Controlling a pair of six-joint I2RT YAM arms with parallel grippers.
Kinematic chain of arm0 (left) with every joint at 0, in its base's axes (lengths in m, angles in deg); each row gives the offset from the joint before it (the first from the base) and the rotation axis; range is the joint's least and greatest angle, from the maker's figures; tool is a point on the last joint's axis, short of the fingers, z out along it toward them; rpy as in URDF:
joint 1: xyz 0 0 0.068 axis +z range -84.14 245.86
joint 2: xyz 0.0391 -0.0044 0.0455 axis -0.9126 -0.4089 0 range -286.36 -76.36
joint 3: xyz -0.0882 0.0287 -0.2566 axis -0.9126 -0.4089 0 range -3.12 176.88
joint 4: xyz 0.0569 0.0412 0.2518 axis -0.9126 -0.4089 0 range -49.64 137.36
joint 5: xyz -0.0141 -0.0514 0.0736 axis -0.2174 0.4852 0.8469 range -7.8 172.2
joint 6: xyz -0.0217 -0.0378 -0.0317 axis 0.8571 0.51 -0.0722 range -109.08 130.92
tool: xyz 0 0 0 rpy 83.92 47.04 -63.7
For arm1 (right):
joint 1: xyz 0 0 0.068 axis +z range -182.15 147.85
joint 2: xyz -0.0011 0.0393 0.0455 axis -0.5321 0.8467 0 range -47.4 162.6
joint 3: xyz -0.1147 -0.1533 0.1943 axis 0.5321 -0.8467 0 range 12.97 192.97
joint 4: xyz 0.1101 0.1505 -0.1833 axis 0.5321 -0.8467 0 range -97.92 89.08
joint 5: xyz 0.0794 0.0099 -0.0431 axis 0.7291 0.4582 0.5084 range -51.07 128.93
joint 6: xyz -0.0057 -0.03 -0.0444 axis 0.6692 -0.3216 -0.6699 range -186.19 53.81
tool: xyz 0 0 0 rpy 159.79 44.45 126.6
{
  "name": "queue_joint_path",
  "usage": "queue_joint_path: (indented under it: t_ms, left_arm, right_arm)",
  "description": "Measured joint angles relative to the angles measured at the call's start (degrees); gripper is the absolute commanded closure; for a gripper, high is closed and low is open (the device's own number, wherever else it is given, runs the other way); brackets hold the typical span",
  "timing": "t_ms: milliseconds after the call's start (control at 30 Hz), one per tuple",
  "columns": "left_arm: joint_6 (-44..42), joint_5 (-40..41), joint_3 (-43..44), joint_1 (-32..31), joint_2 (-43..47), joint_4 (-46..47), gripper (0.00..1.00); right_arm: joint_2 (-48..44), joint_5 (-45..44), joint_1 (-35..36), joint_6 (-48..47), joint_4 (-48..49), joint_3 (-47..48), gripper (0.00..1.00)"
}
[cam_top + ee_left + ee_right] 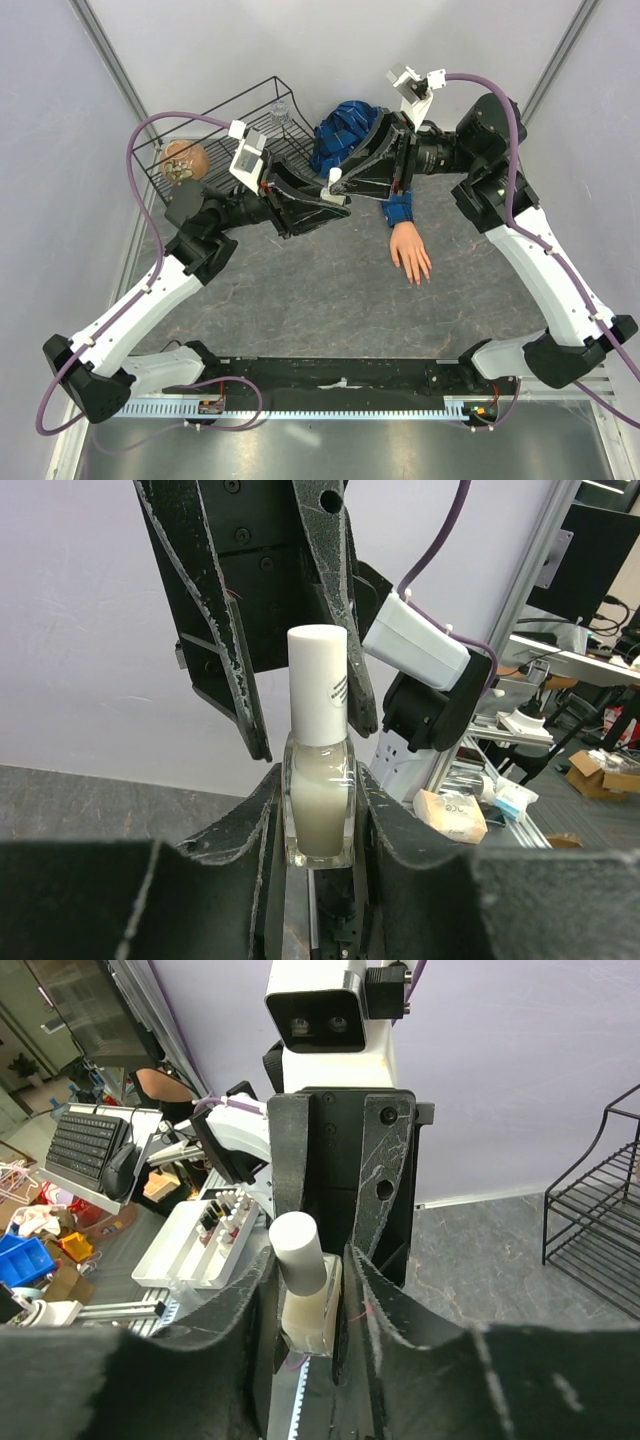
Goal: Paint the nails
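We log the left gripper (320, 790) clamped tight on the glass body of the bottle (320, 825), which stands upright in the left wrist view. The right gripper (308, 1265) faces it and straddles the white cap (317, 680). Its jaws stand a little wider than the cap, with a sliver of gap on one side, so it grips nothing. From above, both meet at 12 o'clock of table (300, 300) centre. The nails (418, 278) tip the mannequin hand (410, 252), which lies flat at 4 o'clock of the bottle and well apart from it. Its fingers point to 6 o'clock, and its sleeve (398, 210) runs up under the right gripper. A wire rack (215, 115) sits at 10 o'clock, its edge just beside the left wrist. Open tabletop runs from 6 to 8 o'clock, down to the near rail.
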Motion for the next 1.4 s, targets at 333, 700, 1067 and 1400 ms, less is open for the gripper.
queue_joint_path:
  t_ms: [333, 700, 1067, 1400]
  left_arm:
    - [-7.3, 11.1, 0.4, 0.3, 0.5, -6.5, 0.98]
    - [-40.7, 37.0, 4.2, -8.5, -8.9, -4.3, 0.98]
    - [-39.7, 39.0, -2.5, -5.9, -8.4, -8.0, 0.98]
    - [-24.9, 16.3, -5.0, 4.1, 0.3, -10.4, 0.98]
  right_arm:
    - [0.7, -17.1, 3.8, -14.0, -14.8, 5.5, 1.0]
    - [4.5, -101.7, 30.1, -23.3, -33.6, 16.6, 0.94]
    - [4.9, -105.8, 31.6, -22.5, -44.0, 16.4, 0.02]
    - [-6.4, -61.2, 15.6, -27.0, -42.5, 6.6, 0.02]
